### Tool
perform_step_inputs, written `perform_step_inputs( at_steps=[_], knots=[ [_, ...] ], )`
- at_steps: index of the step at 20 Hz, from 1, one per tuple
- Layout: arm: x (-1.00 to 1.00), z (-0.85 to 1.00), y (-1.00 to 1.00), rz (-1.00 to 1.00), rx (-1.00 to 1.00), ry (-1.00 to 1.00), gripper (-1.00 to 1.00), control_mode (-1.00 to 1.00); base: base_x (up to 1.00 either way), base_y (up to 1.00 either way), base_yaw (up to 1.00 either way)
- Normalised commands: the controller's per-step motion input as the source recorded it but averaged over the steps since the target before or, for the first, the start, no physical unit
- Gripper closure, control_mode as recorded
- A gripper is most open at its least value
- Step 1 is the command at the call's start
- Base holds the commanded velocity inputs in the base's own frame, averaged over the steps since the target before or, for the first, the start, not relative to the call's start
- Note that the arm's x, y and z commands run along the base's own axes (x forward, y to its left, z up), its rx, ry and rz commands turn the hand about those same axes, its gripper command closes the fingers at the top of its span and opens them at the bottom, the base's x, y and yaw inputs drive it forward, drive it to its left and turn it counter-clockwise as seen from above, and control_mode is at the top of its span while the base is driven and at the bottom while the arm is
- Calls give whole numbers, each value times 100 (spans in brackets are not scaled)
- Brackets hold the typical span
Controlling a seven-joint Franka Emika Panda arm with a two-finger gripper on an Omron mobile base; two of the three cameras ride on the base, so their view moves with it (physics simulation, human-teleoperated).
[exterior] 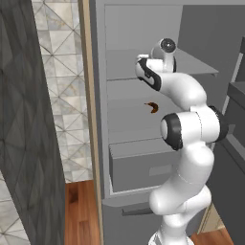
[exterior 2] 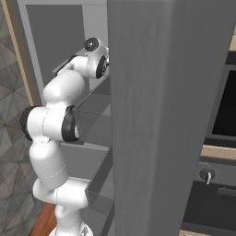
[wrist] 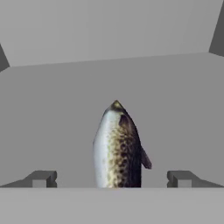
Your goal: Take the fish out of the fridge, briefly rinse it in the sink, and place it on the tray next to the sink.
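The fridge (exterior: 125, 38) stands open, and my arm reaches onto its upper shelf (exterior: 203, 70). In the hand view the fish (wrist: 117, 148) lies on that grey shelf: speckled dark back, pale silvery side, nose pointing away from me. My gripper (wrist: 111, 178) is open, one fingertip (wrist: 41, 178) to the left of the fish's rear part and the other to its right, neither touching it. The fish's tail end is hidden below the view's edge. The sink and the tray are out of view.
A small curved orange-brown item (exterior: 152, 107) lies on the shelf below. Under it is a grey drawer (exterior: 139, 165). The fridge door (exterior 2: 170, 115) stands open close on the arm's right, with an oven front (exterior 2: 221, 106) beyond. A dark wall panel (exterior: 28, 119) stands on the left.
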Motion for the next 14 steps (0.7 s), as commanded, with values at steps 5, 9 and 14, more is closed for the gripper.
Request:
perform_step_inputs(
  at_steps=[5,9,14],
  knots=[
    [19,-22,0,0,0,0,100,-100,0,0,0],
    [0,0,0,0,0,0,100,-100,0,0,0],
    [0,0,0,0,0,0,100,-100,0,0,0]
  ],
)
